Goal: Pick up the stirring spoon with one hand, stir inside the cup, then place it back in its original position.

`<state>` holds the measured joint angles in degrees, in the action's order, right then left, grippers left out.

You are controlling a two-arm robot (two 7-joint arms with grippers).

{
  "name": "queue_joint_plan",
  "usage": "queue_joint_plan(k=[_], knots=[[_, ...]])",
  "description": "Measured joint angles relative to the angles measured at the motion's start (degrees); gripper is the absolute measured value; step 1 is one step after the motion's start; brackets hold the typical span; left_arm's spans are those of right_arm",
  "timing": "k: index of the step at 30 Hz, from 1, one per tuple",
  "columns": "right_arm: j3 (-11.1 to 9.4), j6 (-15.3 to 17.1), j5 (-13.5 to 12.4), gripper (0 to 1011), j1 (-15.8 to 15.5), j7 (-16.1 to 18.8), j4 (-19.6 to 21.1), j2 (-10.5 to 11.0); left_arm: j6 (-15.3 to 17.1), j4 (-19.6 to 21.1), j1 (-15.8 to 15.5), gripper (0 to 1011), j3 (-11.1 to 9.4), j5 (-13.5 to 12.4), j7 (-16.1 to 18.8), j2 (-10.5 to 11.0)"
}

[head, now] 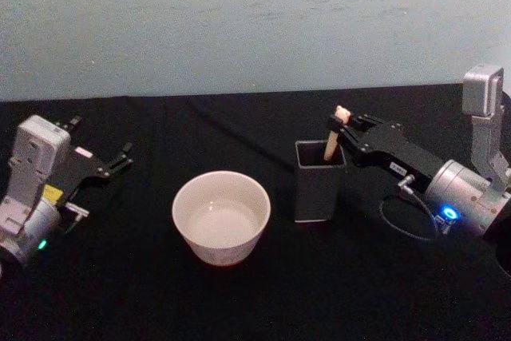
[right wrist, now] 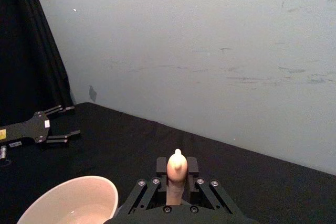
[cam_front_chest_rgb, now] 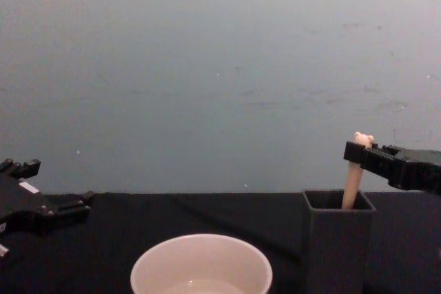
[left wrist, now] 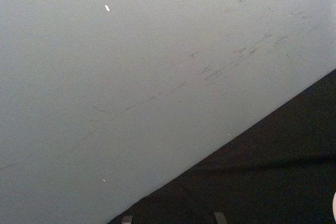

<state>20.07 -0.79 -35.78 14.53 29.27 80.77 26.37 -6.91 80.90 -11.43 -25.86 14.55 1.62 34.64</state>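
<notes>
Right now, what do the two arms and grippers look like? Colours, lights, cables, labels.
Both arms have silver-grey housings and black, bolted linkage grippers. The left gripper has white and yellow labels behind it and a green light on the wrist. The right gripper carries a small white label, a thin looping black cable and a blue ring light.

You cannot see the stirring spoon's neck and bowl; they sit down inside the holder. The right gripper's fingers cover part of the handle. In the chest view, the cup and holder are cut off at the bottom edge.
</notes>
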Motion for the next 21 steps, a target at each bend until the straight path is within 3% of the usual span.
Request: queue_joint_plan(k=[4,8,21], knots=[[0.00,-0.01,0.00,215,0.00,0.02,0.00,0.00,0.00,0.00,0.00,1001,0.00,0.00,0.00,0.00],[0.00,-0.03,0.01,301,0.00,0.05,0.00,0.00,0.00,0.00,0.00,1001,0.00,0.00,0.00,0.00],[0.00,-0.09,0.04,737,0.00,0.08,0.00,0.00,0.00,0.00,0.00,1001,0.00,0.00,0.00,0.00]])
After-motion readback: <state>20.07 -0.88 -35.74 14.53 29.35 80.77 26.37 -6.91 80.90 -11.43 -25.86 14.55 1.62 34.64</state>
